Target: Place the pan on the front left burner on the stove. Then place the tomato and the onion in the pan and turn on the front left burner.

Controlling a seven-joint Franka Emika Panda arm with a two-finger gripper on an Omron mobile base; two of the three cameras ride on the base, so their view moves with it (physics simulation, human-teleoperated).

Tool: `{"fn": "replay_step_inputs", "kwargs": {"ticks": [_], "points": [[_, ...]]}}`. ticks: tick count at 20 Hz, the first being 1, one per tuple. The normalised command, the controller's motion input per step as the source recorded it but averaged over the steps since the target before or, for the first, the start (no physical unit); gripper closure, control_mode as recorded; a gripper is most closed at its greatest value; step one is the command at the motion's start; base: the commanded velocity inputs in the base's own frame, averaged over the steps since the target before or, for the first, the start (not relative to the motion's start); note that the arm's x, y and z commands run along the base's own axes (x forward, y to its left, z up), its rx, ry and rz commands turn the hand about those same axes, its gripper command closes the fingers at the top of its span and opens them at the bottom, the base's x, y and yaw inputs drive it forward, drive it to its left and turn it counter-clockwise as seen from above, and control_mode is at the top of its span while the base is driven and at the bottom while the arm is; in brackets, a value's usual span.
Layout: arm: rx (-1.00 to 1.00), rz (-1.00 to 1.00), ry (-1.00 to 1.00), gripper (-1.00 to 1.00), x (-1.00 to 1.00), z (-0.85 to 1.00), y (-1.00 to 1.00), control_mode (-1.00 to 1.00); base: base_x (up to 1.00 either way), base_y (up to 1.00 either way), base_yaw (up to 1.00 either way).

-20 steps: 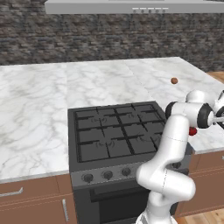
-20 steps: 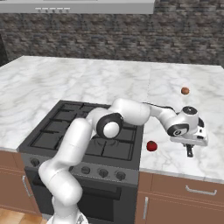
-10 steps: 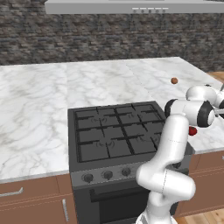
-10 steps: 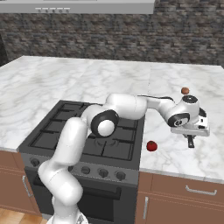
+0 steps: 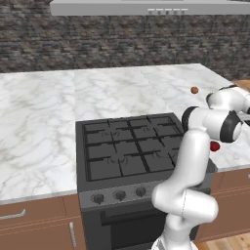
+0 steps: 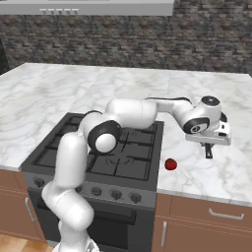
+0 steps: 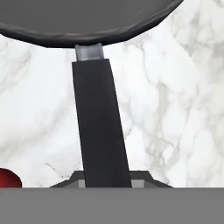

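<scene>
Dark grey pan (image 7: 87, 19), handle running back between gripper (image 6: 208, 149) jaws, closed on handle, over marble counter (image 6: 216, 172) right of stove (image 6: 123, 162). Tomato (image 6: 171, 164) on counter nr stove's right edge; onion (image 5: 194, 90) further back.

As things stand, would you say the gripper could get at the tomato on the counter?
Probably not yet: the gripper looks shut on the pan handle, so its jaws are taken. The tomato itself lies uncovered on the marble counter beside the stove, close to the hand.
</scene>
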Motion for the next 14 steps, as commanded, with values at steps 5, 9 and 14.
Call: {"fn": "replay_step_inputs", "kwargs": {"ticks": [5, 9, 14], "points": [[0.0, 0.02, -0.02, 1.0, -0.15, 0.33, 0.61, -1.0, 0.0, 0.0, 0.0], [0.0, 0.05, 0.0, 1.0, -0.11, 0.21, 0.61, -1.0, 0.0, 0.0, 0.0], [0.0, 0.06, 0.0, 1.0, -0.07, 0.12, 0.67, -1.0, 0.0, 0.0, 0.0]]}}
